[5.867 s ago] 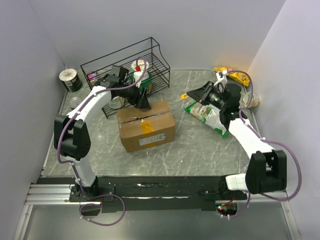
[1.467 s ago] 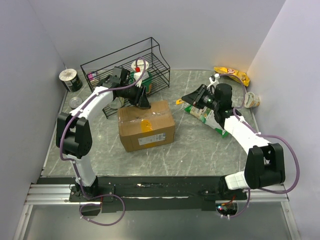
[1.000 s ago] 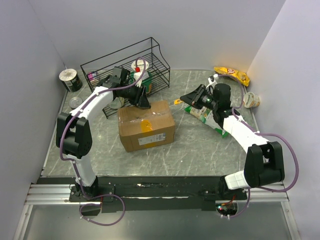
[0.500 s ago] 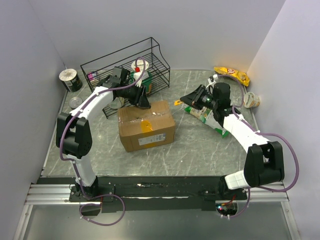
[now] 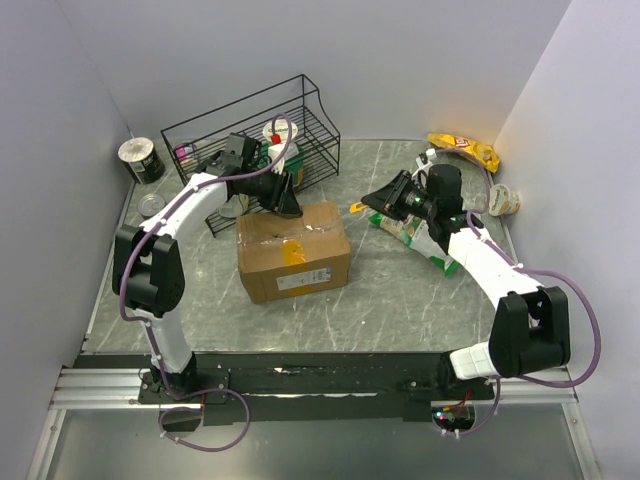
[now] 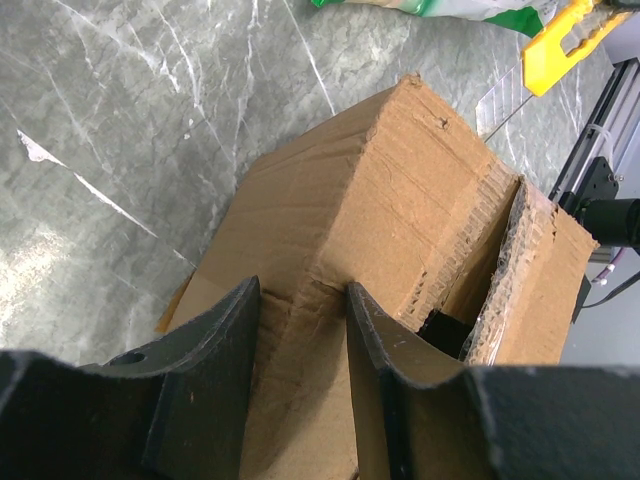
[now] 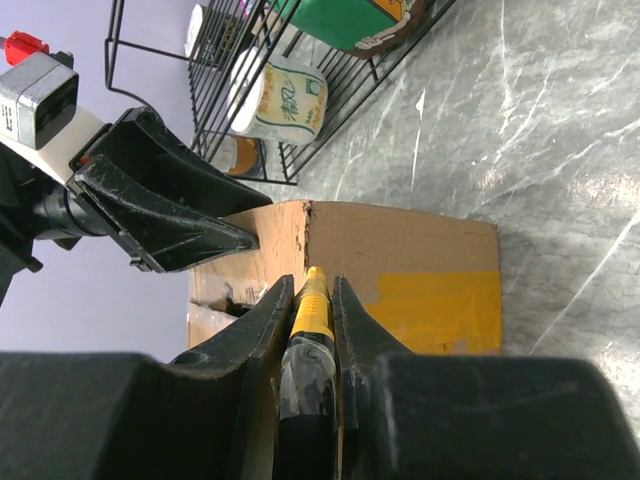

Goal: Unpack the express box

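On the grey marble table (image 5: 400,300), my left gripper (image 5: 287,203) pinches the express box (image 5: 293,251) flap beneath it; my right gripper (image 5: 378,200) clenches a yellow cutter (image 7: 312,300), ready to slit the tape next.

The brown cardboard express box (image 5: 293,250) sits mid-table before me, yellow-orange sticker on top, its far flap edge crumpled and lifted.

We count one express box (image 5: 293,251), one wire rack (image 5: 250,130) behind it, two grippers and two snack bags.
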